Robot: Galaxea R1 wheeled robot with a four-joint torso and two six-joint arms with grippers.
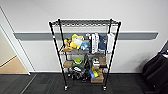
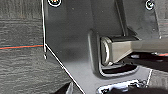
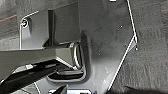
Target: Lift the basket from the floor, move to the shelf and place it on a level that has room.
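The shelf (image 1: 85,53), a tall black wire rack on small castors, stands straight ahead against the white wall. Its top level (image 1: 85,22) is a bare wire grid at the ends of the four posts. The tier below carries plush toys (image 1: 75,42) and white books (image 1: 95,42), and the lower tiers are crowded with small items. The floor (image 1: 45,83) is dark carpet tile, and it also appears as the floor (image 2: 20,67) and the floor (image 3: 150,62) under each wrist. The basket is hidden from me.
A brown cardboard box (image 1: 97,79) sits on the rack's lowest tier. A doorway (image 1: 10,65) to a lighter floor opens at the left. A dark bulky object (image 1: 157,71) stands at the right. A red line (image 2: 20,47) crosses the carpet.
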